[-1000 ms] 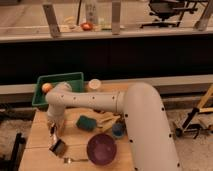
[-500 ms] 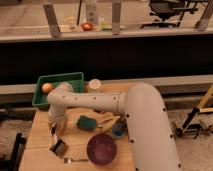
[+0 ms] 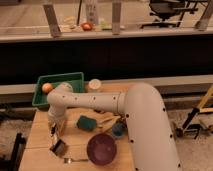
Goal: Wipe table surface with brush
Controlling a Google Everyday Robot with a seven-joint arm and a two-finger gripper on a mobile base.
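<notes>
The light tan table surface [image 3: 40, 150] lies in the lower left of the camera view. The brush [image 3: 59, 147], a small dark block with a greyish face, is held by my gripper over the table's front left. My gripper [image 3: 54, 130] hangs from the white arm [image 3: 100, 102] just above and behind the brush, over the table's left side.
A green bin [image 3: 75, 77] holding an orange ball [image 3: 47, 88] sits at the table's back left, a white cup [image 3: 94, 85] beside it. A teal block [image 3: 86, 122], purple bowl [image 3: 101, 148], metal spoon [image 3: 75, 160] and small blue object [image 3: 118, 130] lie mid-table. A long dark counter [image 3: 125, 55] runs behind.
The end of the arm has not moved. The brush and the other objects have not moved.
</notes>
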